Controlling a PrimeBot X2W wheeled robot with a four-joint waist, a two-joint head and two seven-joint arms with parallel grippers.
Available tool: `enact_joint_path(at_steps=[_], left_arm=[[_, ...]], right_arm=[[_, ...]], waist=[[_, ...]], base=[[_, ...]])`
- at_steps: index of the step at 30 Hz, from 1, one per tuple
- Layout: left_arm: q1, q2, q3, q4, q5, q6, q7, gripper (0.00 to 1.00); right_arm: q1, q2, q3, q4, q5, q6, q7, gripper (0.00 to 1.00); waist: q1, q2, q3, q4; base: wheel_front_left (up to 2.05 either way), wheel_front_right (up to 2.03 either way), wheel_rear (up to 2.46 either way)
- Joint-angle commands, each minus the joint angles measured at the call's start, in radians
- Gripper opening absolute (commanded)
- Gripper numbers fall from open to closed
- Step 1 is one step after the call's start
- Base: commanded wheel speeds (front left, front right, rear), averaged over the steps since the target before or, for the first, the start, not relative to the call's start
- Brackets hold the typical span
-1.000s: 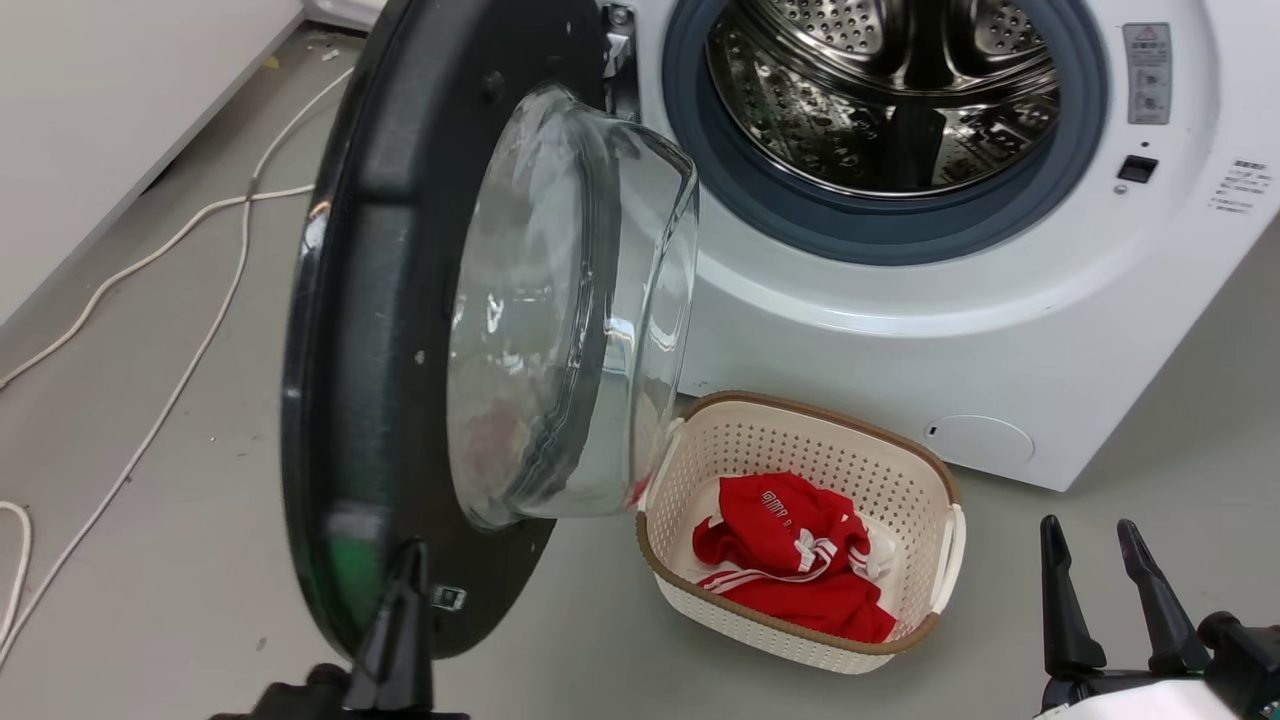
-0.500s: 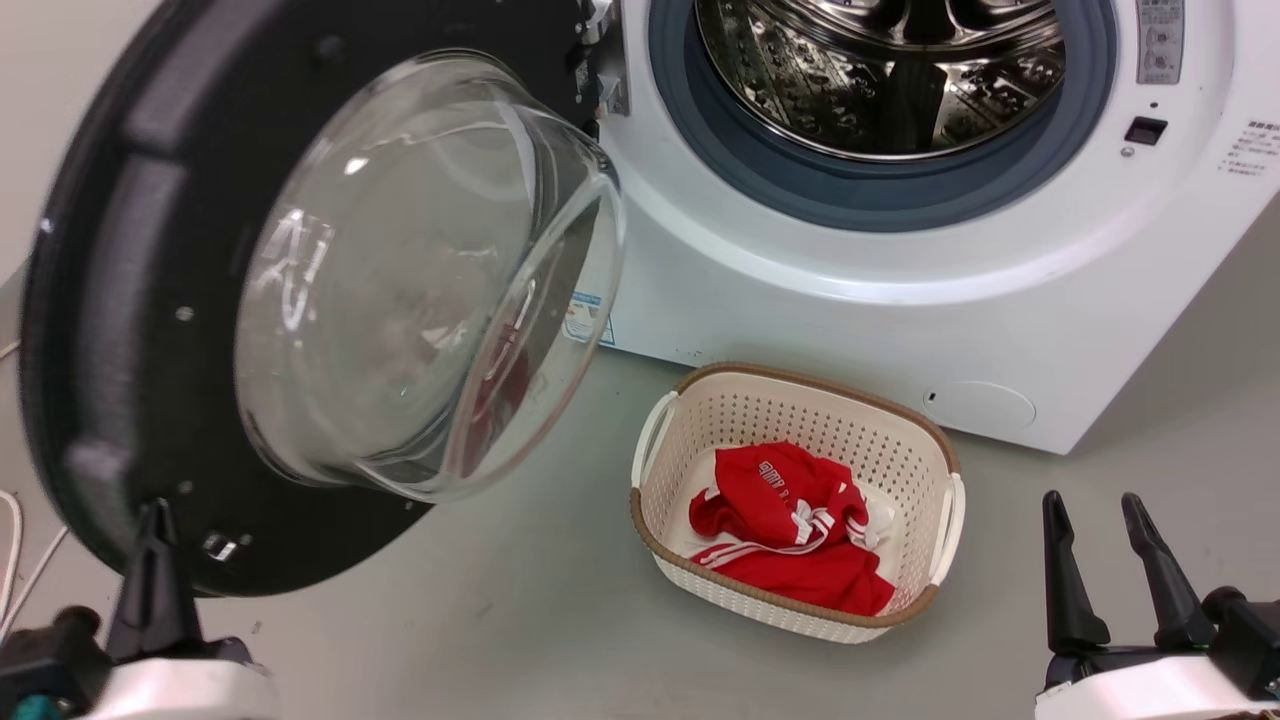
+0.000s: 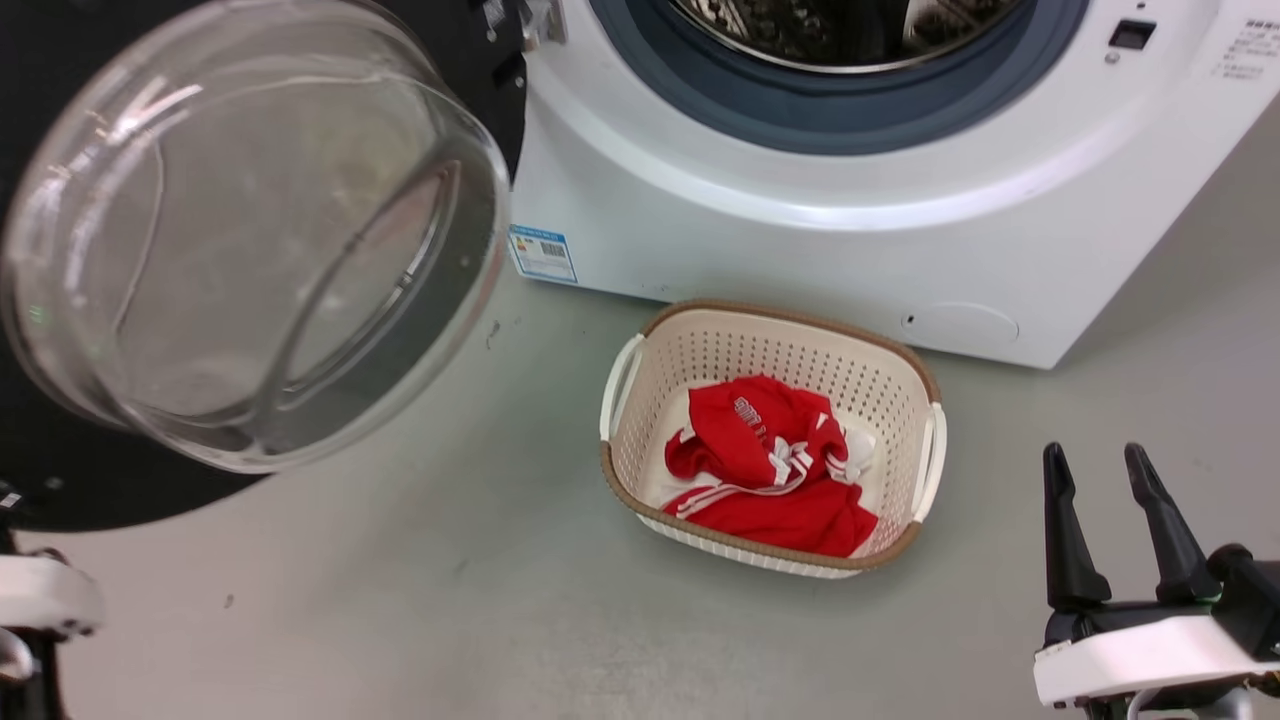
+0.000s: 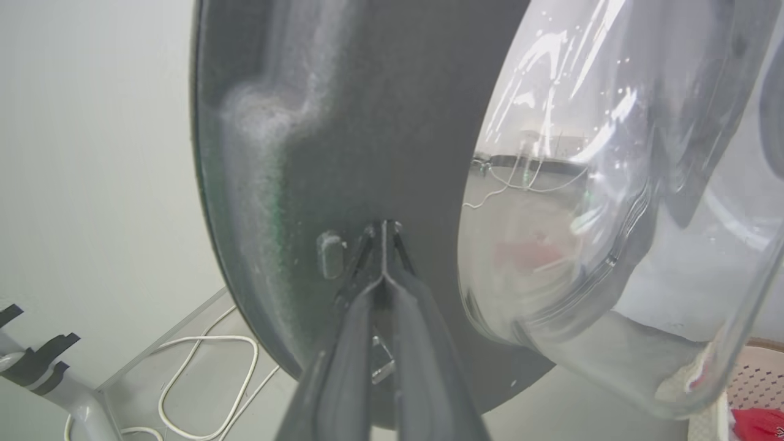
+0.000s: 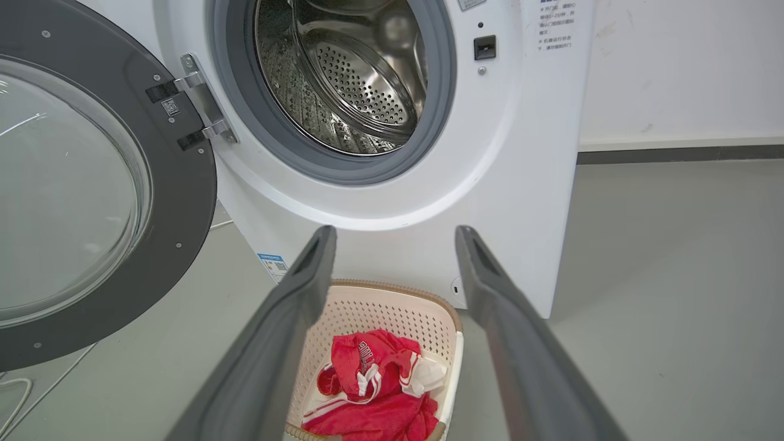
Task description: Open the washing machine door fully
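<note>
L gripper (image 4: 384, 229) is pinched fully closed w/ nothing between its 2 fingers, tips touching the washing machine door (image 4: 343, 122) on its matte black inner face. The glass bowl (image 4: 612, 184) sits at their 3 o'clock. R gripper (image 3: 1100, 465) is spread wide, empty, well apart from the door. Door stands wide open, metal hinge (image 5: 205, 107) at its 2 o'clock. Bowl is clear, round, bulging. Steel drum (image 5: 361, 86) is perforated, w/ a grey rubber ring (image 5: 236, 92).

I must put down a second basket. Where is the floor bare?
Bare floor lies between the door and the basket, and between the basket and the right gripper. It is mostly bare before the washing machine, except where the basket stands.
</note>
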State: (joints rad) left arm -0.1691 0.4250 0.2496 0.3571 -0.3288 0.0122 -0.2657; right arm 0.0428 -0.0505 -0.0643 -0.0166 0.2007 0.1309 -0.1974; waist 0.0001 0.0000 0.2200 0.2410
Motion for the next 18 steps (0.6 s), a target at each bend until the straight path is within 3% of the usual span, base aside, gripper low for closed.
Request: enact_joint_path(at_steps=[1,12,18], left_arm=[[-0.025,0.014,0.013,0.011,0.003,0.001,0.002,0.0],[-0.196,0.128,0.1,0.239,0.013,-0.067,0.002,0.0],[-0.245,0.139,0.145,0.312,0.027,-0.093,0.002,0.0]], right_arm=[[-0.014,0.001,0.001,-0.004,-0.008,0.0,-0.003,1.0],[-0.051,0.001,0.003,-0.005,-0.016,0.0,-0.011,1.0],[-0.052,0.001,0.006,0.015,-0.01,0.0,-0.019,1.0]], waist=[[-0.0001,0.0,0.015,-0.01],[-0.0001,0.0,0.073,-0.032],[-0.0001,0.0,0.057,-0.037]], base=[[0.0,0.0,0.0],[0.0,0.0,0.0],[0.0,0.0,0.0]])
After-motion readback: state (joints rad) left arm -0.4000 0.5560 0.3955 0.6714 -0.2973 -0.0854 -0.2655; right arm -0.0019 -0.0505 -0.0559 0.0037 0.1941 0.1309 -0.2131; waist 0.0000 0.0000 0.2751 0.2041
